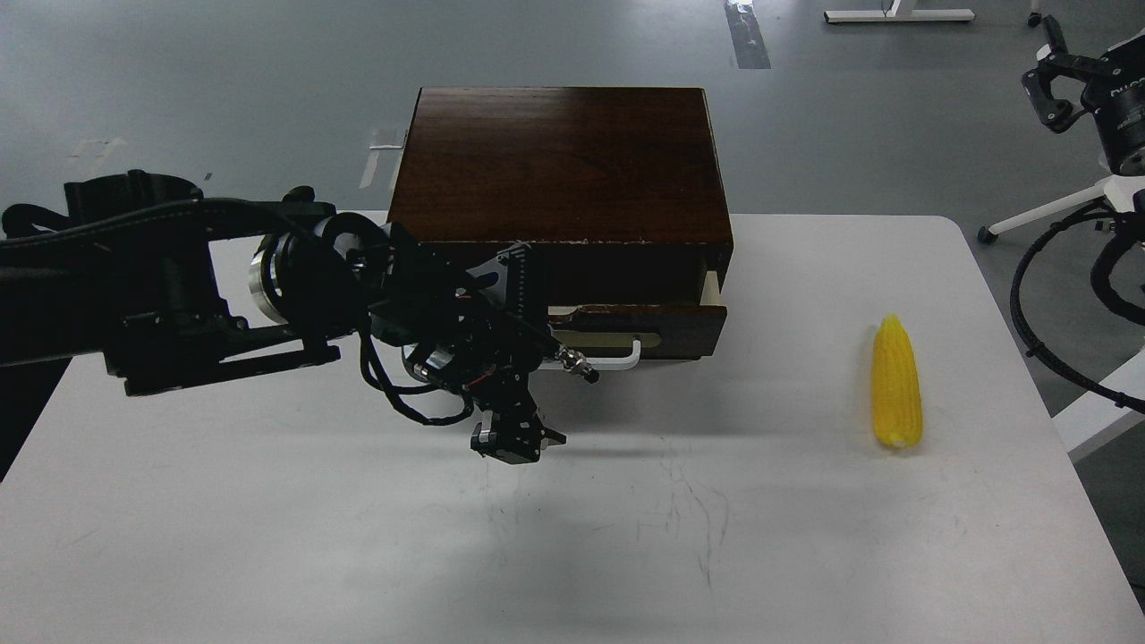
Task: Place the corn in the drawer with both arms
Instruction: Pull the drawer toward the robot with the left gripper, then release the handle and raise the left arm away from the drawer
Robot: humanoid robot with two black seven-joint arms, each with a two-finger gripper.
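While the corn lies outside, drawer ajar, contents hidden; both hands open, the right one empty; whether the left holds anything unclear.

Quick count: one table, white. One wooden box on it, with one drawer, and that drawer has one white handle. One corn, yellow, lying on the table. Two black arms, so two hands: the left hand in front of the drawer, the right hand up in the far corner. On the floor behind, a few strips of tape, roughly three, can't count them for sure.
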